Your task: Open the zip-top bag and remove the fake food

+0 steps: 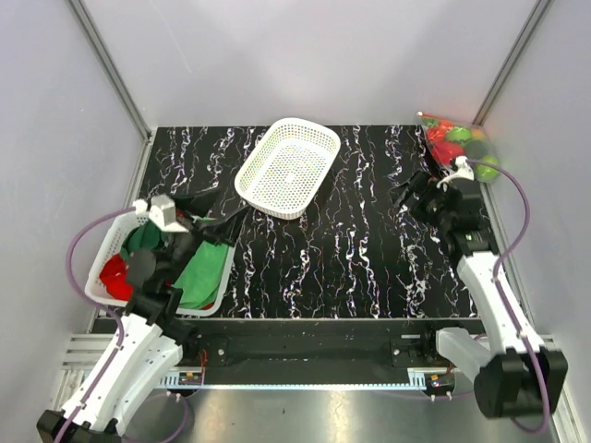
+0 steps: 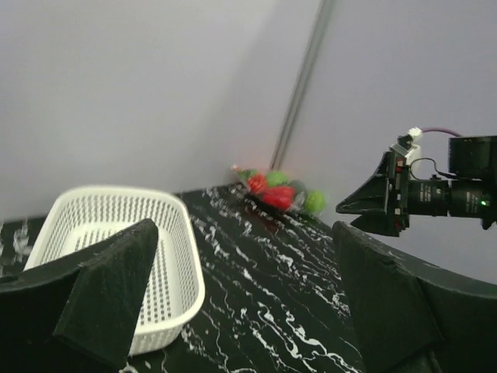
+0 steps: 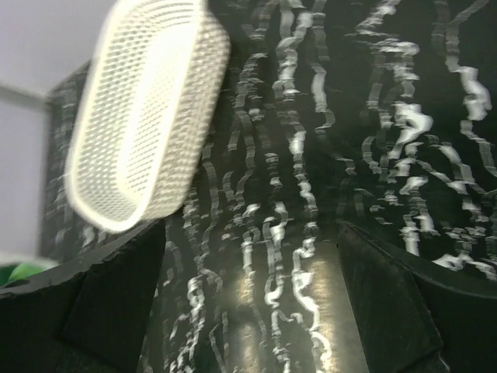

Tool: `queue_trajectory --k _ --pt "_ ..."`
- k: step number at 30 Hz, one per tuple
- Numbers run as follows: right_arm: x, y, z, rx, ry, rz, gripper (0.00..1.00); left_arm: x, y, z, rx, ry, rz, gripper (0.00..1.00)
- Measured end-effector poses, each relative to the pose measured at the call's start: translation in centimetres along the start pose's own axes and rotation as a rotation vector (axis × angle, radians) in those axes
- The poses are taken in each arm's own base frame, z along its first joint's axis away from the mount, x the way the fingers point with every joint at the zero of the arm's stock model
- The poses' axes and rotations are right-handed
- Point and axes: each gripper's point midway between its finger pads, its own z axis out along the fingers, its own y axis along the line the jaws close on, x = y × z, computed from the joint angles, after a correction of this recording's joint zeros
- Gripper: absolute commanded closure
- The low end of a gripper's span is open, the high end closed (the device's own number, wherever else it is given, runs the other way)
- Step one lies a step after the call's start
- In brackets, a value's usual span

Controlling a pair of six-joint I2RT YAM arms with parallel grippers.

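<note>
Top external view: the right gripper (image 1: 413, 192) hung with its jaws parted and nothing between them, near the tabletop's far right corner. There lay the zip-top bag (image 1: 459, 148), with the fake food (image 1: 450, 145) inside it, red and green pieces showing through the plastic. Whether the zip was sealed could not be told. The gripper pointed away from the bag, toward an empty white mesh basket (image 1: 288, 166) by the middle of the far edge.

The left gripper (image 1: 217, 221), likewise spread and holding nothing, hovered toward the near left corner beside a second mesh basket (image 1: 100, 263). This one held a red cloth (image 1: 115, 274) and a green cloth (image 1: 205, 272).

By appearances the task stood at the reach, with the bag untouched. The next move would call for the right arm to turn toward the corner and grip the bag, and for the left to cross the table to the zip strip.
</note>
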Motion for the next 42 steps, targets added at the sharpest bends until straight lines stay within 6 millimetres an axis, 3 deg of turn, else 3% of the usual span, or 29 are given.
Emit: queue_trajectory --k 3,6,10,15,22,28,36,42 --pt "-1.2 -2.5 2.5 0.160 0.018 -0.011 0.00 1.0 2.5 1.5 -0.161 0.095 -0.126 0.01" --pt "-3.6 -4.2 4.7 0.278 0.003 -0.076 0.00 0.5 4.3 3.0 -0.310 0.180 -0.199 0.01" --pt "-7.6 -5.9 8.7 0.400 -0.020 -0.208 0.00 -0.4 4.5 4.7 -0.340 0.251 -0.199 0.01" --pt "-11.2 -9.6 15.5 0.573 -0.016 -0.386 0.00 2.5 4.8 4.9 -0.330 0.357 -0.224 0.01" --pt "-12.6 -16.1 24.4 0.776 0.054 -0.660 0.00 7.4 5.3 5.1 -0.317 0.516 -0.292 0.01" --pt "-13.9 -19.8 30.1 0.878 0.070 -0.895 0.00 9.2 4.3 5.2 -0.258 0.584 -0.354 0.01" --pt "-14.0 -22.7 34.7 0.912 0.073 -1.146 0.00 9.7 3.4 5.9 -0.187 0.608 -0.377 0.01" --pt "-14.9 -23.1 35.9 0.918 0.011 -1.241 0.03 11.4 3.5 6.0 -0.174 0.659 -0.412 0.01"
